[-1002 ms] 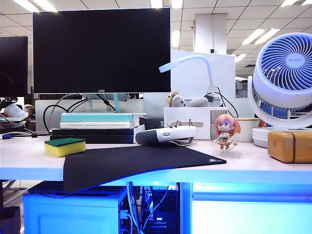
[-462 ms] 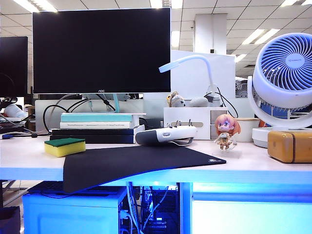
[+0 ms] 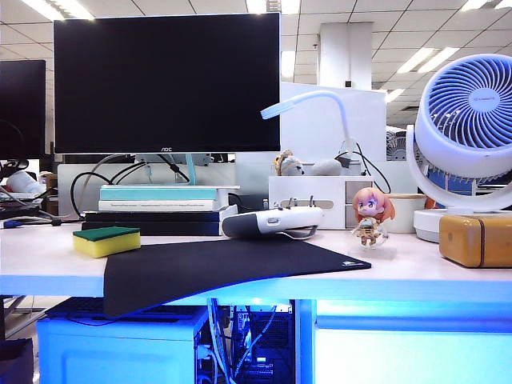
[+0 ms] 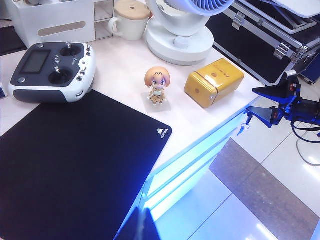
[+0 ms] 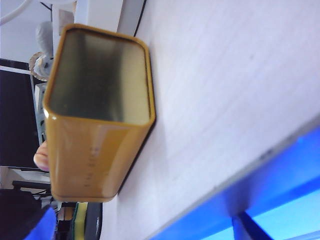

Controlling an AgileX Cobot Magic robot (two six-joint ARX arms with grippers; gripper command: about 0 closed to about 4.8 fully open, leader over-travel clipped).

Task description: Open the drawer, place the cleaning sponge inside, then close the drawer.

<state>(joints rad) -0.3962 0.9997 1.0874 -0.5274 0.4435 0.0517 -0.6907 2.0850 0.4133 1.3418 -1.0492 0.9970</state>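
The cleaning sponge (image 3: pixel 106 240), yellow with a green top, lies on the desk's left part beside the black mat (image 3: pixel 232 264). The right wrist view shows only a sliver of the sponge (image 5: pixel 80 225), far off. The drawer (image 3: pixel 412 356) shows as a flat blue-lit front under the desktop on the right, and it looks closed. Neither gripper appears in the exterior view. My left gripper (image 4: pixel 144 232) is shut and empty, hovering over the mat's front corner at the desk edge. My right gripper (image 4: pixel 260 104) stands open and empty just off the desk edge, in front of the drawer (image 4: pixel 187 177).
A yellow-orange box (image 5: pixel 97 115) sits close to the right gripper near the desk edge. A small figurine (image 4: pixel 158 86), a white remote controller (image 4: pixel 52 70), a white fan (image 3: pixel 468 136) and an organizer box (image 3: pixel 308 196) stand further back. A blue-lit cabinet (image 3: pixel 120 348) is under the desk at left.
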